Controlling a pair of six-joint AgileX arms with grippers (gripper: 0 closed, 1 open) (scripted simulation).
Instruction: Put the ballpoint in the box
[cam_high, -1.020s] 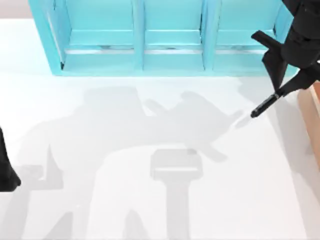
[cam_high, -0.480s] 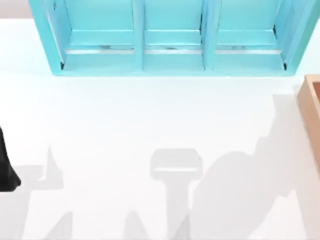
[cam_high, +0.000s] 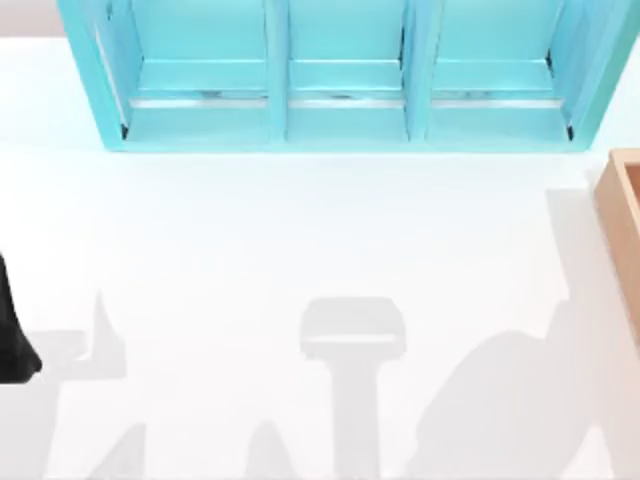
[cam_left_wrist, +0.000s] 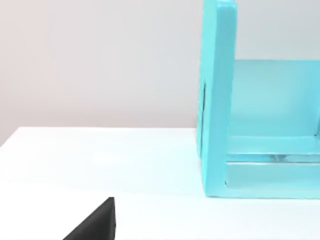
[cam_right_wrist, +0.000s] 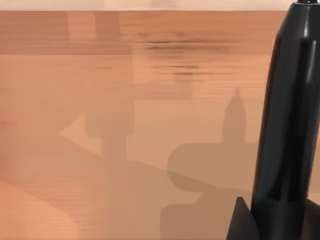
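The ballpoint (cam_right_wrist: 285, 125) is a slim glossy black pen, close in the right wrist view and hanging over the darker brown inside of the box (cam_right_wrist: 100, 100). My right gripper (cam_right_wrist: 270, 230) is shut on the ballpoint, with a dark finger (cam_right_wrist: 239, 224) showing on each side of the barrel. Pen and gripper cast a shadow on the box floor. In the top view the tan box (cam_high: 625, 210) is cut off by the picture's right edge. My left gripper (cam_high: 12, 345) stays parked at the left edge, with one black finger (cam_left_wrist: 95, 225) showing in its wrist view.
A large turquoise three-compartment shelf unit (cam_high: 340, 80) stands along the back of the white table (cam_high: 300, 230); its side wall (cam_left_wrist: 217, 100) faces the left wrist camera. Arm shadows fall on the front of the table.
My right arm, carrying the ballpoint, has left the top view to the right, over the box. Its shadow has slid to the front right. The left arm has not moved.
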